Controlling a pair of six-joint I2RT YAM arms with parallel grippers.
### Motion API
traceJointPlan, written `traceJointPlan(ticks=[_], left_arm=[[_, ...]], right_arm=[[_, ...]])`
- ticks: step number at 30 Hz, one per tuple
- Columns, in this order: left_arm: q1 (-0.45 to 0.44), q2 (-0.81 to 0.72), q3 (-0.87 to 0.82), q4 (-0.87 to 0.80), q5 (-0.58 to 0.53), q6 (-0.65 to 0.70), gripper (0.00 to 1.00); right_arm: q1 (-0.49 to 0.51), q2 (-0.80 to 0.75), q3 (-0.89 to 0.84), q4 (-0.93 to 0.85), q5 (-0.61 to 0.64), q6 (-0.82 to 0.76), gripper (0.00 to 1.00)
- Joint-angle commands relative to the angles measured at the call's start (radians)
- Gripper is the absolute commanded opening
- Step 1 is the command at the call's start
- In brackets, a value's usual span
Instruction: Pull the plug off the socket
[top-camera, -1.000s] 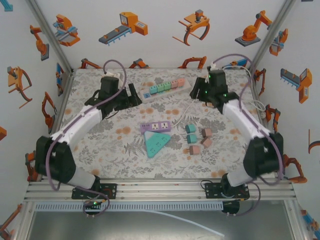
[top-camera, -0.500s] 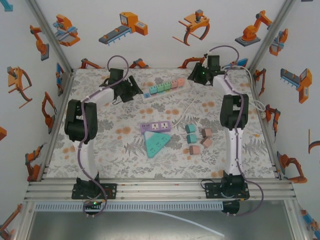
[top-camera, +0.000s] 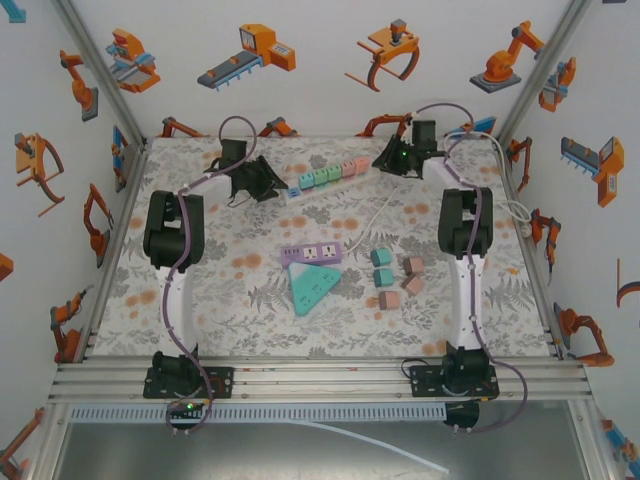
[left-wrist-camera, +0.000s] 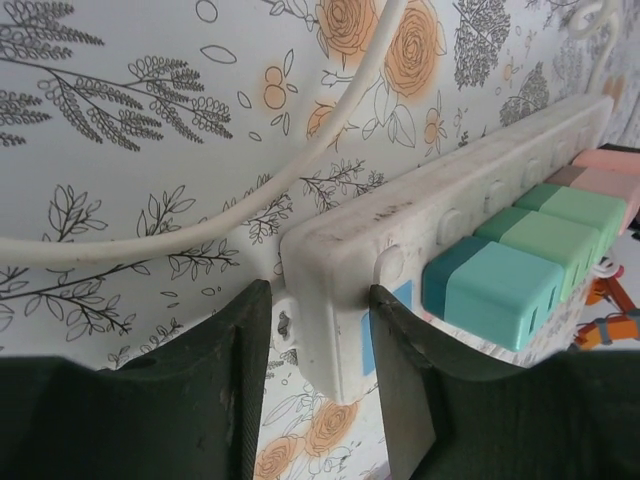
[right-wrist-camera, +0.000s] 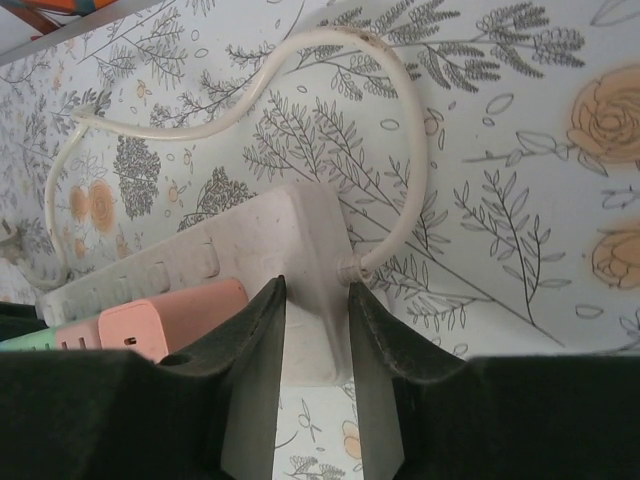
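1. Left gripper (top-camera: 275, 185) and right gripper (top-camera: 382, 163), top external view: both arms now stretch to the far side of the table (top-camera: 250, 320), where a second ago they were held higher. Each gripper stands at one end of the white power strip (top-camera: 325, 178). Its row of plugs (top-camera: 330, 173) is seated in the sockets.
2. Left wrist view: the jaws, wider a second ago, have narrowed onto the strip's free end. One finger (left-wrist-camera: 400, 390) presses its side and the other meets its small lug, so the strip is grasped. The teal plug (left-wrist-camera: 490, 290) sits just beside that finger.
3. Right wrist view: the fingers (right-wrist-camera: 255, 380) are closing on the strip's other end, beside the exit of the white cord (right-wrist-camera: 405, 150). The pink plug (right-wrist-camera: 170, 315) lies just alongside.
4. Reading: the strip appears nearly braced at both ends, but no plug is gripped. Pulling one off likely requires one gripper to release and re-grasp a plug.
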Motion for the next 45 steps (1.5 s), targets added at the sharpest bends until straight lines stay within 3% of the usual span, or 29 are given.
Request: traceJointPlan(ticks=[1,15,23,30,34,37,41,45], left_arm=[[-0.015,0.006,-0.008,0.006,0.072,-0.016,0.43],[0.006,-0.303,-0.387,-0.115,-0.074,0.128,0.43],[0.018,-0.404,-0.533,-0.085,-0.118,0.147,0.47],[0.024,-0.427,-0.525,-0.114,-0.135,0.162,0.53],[0.025,-0.470,-0.514,-0.149,-0.151,0.164,0.56],[0.024,-0.521,-0.505,-0.182,-0.178,0.178,0.59],[0.024,-0.604,-0.491,-0.221,-0.213,0.215,0.61],[0.008,-0.673,-0.481,-0.227,-0.169,0.278,0.62]], right_arm=[[0.039,-0.069,-0.123,0.011,-0.035,0.063,0.30],[0.190,-0.503,-0.755,0.209,0.111,0.161,0.27],[0.242,-0.609,-0.899,0.219,0.147,0.166,0.32],[0.247,-0.734,-0.897,0.112,0.161,0.111,0.38],[0.248,-0.806,-0.841,0.003,0.245,0.009,0.42],[0.251,-0.844,-0.789,-0.037,0.238,-0.123,0.45],[0.264,-0.876,-0.744,-0.031,0.166,-0.404,0.45],[0.278,-0.883,-0.737,-0.018,0.045,-0.728,0.46]])
